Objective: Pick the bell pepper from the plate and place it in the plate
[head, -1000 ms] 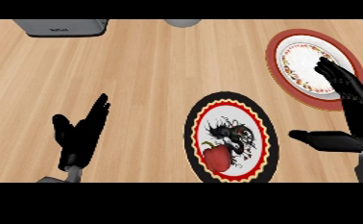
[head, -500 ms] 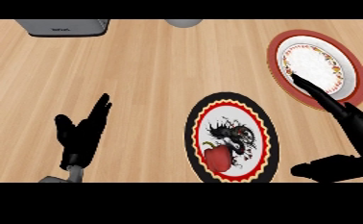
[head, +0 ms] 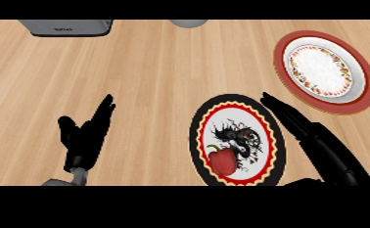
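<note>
The red bell pepper (head: pixel 222 159) is sitting near the table's near edge on the black-rimmed plate (head: pixel 198 124). The right hand (head: pixel 318 139), fingers straight and apart, is lying alongside for a grasp; the red-rimmed plate (head: pixel 283 51) is waiting at the right edge. The left hand (head: pixel 85 134) is resting open.

Red bell pepper (head: pixel 222 160) lying on near black-rimmed plate (head: pixel 269 122), red-rimmed white plate (head: pixel 349 105) far right, well apart

the grey box (head: pixel 66 27) at 11 o'clock and the round grey thing (head: pixel 189 23) at 12 are both chopped off by the top band. right hand (head: pixel 329 151) at 5 o'clock loses its thumb at the bottom, can't see its wrist.
</note>
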